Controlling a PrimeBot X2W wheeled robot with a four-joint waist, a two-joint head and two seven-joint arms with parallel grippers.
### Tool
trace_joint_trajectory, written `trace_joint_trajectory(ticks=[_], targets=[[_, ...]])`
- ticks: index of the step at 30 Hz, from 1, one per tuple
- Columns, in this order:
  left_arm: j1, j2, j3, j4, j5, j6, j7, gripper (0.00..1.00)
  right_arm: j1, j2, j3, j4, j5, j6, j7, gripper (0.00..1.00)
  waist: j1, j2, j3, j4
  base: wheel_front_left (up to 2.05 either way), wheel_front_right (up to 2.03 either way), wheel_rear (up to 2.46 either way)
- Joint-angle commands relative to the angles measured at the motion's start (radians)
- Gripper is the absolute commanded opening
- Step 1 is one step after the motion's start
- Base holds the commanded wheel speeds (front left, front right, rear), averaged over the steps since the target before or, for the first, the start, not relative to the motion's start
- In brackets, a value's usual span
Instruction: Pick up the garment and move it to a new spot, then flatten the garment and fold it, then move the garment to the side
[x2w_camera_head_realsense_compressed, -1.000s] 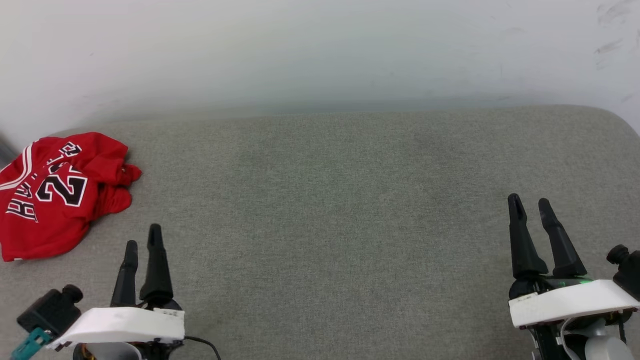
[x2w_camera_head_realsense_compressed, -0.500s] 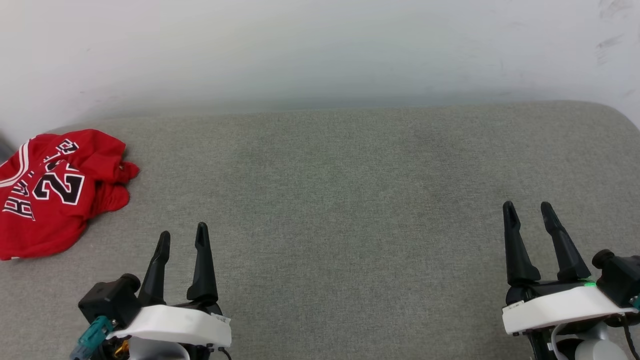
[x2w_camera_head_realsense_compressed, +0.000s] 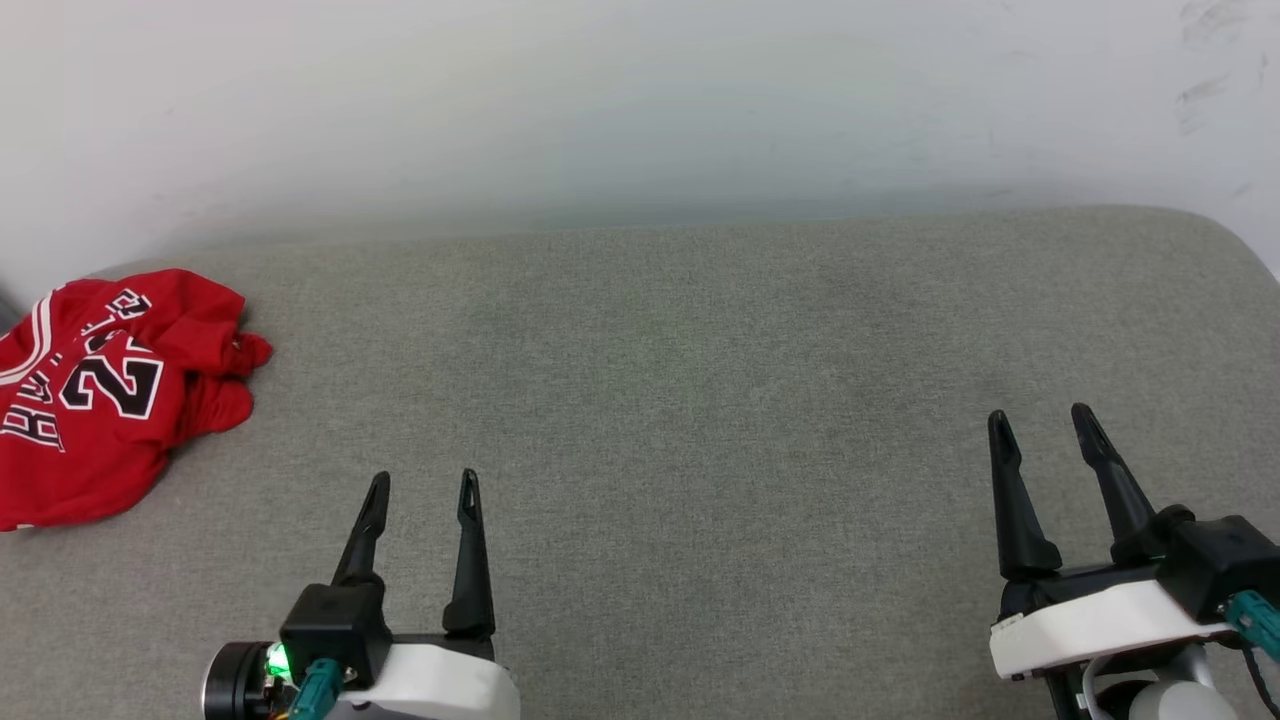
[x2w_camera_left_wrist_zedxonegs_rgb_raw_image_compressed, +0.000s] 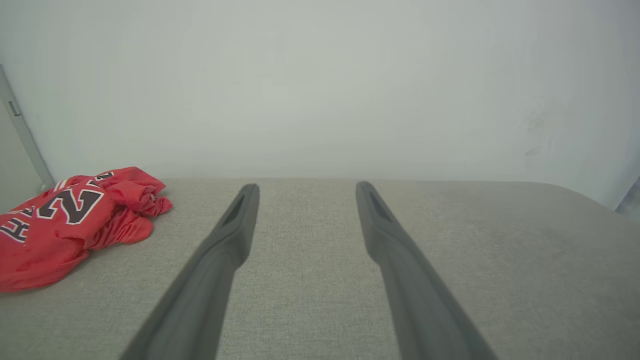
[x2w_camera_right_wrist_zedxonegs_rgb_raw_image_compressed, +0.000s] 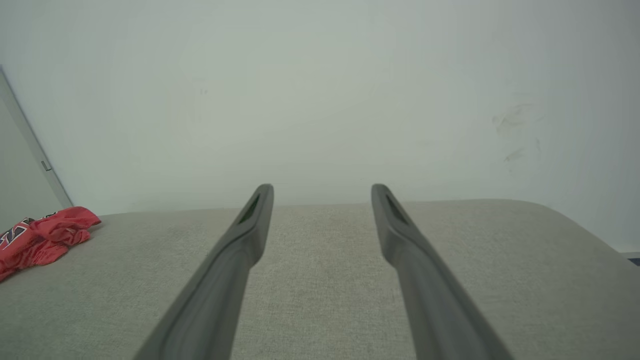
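1. Head view: the garment (x2w_camera_head_realsense_compressed: 90, 400) lies crumpled at 9 o'clock on the grey fabric desk (x2w_camera_head_realsense_compressed: 700, 400). Its long axis runs roughly 1 to 7 o'clock, with the lettering sideways. The left tool (x2w_camera_head_realsense_compressed: 424, 478) and right tool (x2w_camera_head_realsense_compressed: 1038, 412) are released and empty, before a white wall (x2w_camera_head_realsense_compressed: 640, 100).
2. Left wrist view: the garment's (x2w_camera_left_wrist_zedxonegs_rgb_raw_image_compressed: 65, 220) number faces up at 9 o'clock.
3. Right wrist view: its (x2w_camera_right_wrist_zedxonegs_rgb_raw_image_compressed: 40, 237) bunched edge sits at 9 o'clock.

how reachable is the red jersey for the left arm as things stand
Probably yes: the left tool is open and empty, and bare grey cushion lies between it and the red jersey to its left. It points ahead, so it must swing left.
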Motion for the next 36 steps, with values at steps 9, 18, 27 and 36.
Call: trace_joint_trajectory(ticks=[9, 18, 27, 36], targets=[[-0.016, 0.041, -0.09, -0.029, 0.024, 0.105, -0.03, 1.0, 0.008, -0.002, 0.016, -0.033, -0.115, 0.0, -0.029, 1.0, 0.0, 0.0, -0.004, 0.003, 0.0, 0.0, 0.0], [0.032, -0.014, -0.001, -0.066, 0.009, 0.018, -0.046, 1.0, 0.019, -0.001, 0.01, -0.014, -0.054, 0.0, -0.047, 1.0, 0.0, 0.0, -0.007, 0.002, 0.0, 0.0, 0.0], [0.08, -0.102, 0.114, -0.071, 0.079, -0.145, -0.063, 1.0, 0.025, -0.001, 0.027, 0.013, -0.066, 0.0, -0.063, 1.0, 0.0, 0.0, -0.001, -0.011, 0.0, 0.0, 0.0], [0.1, -0.151, 0.184, -0.038, 0.166, -0.242, -0.08, 1.0, 0.023, -0.001, 0.026, 0.011, -0.12, 0.0, -0.081, 1.0, 0.0, 0.0, 0.007, -0.017, 0.0, 0.0, 0.0]])
